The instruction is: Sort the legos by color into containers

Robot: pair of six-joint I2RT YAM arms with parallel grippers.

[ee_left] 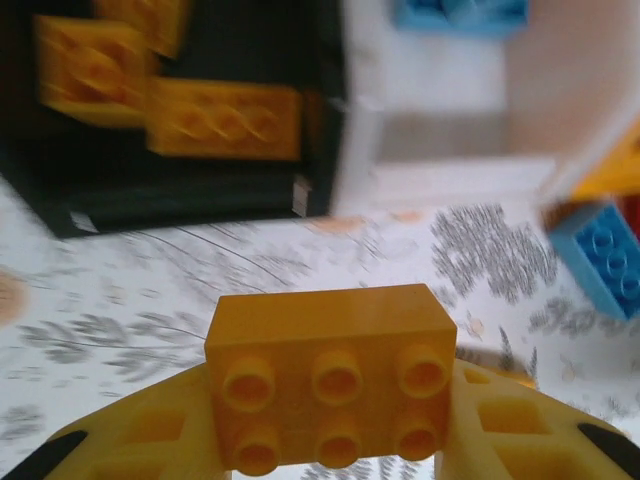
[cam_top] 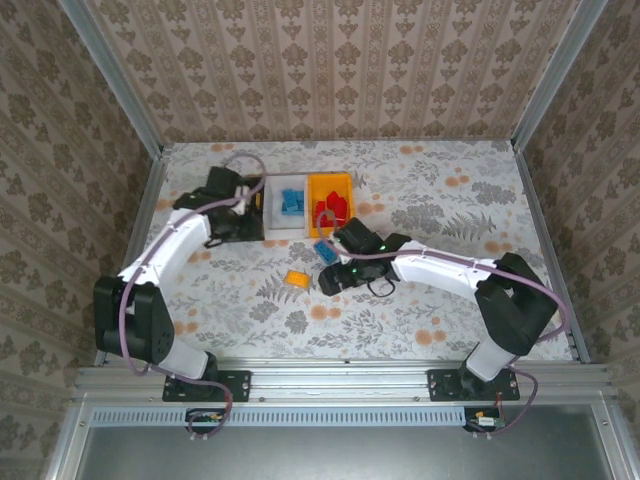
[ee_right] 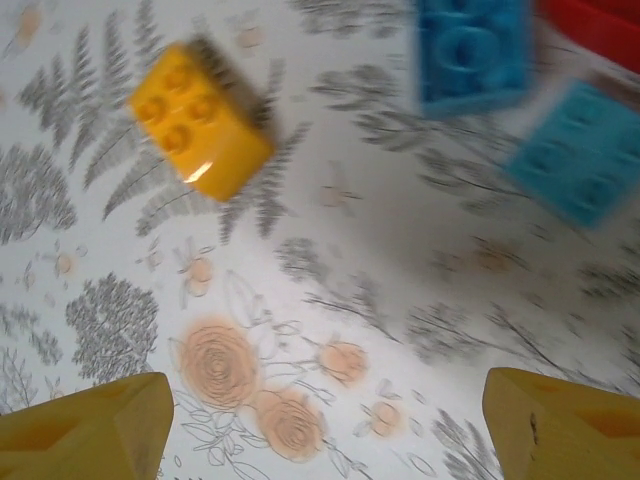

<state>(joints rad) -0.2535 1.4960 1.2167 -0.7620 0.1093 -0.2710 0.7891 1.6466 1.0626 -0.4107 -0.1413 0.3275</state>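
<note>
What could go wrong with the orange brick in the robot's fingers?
The left fingers pinch the orange brick only by its sides; it could slip before reaching the black bin. The white bin sits right beside it, so a drop could land there. The open right fingers could bump the blue bricks nearby.

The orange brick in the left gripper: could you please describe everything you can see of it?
The orange brick is a glossy plastic block, two rows of three round studs facing the left wrist camera. It sits level, clamped at both ends by the left gripper's yellow fingers, short of the black bin holding similar bricks.
</note>
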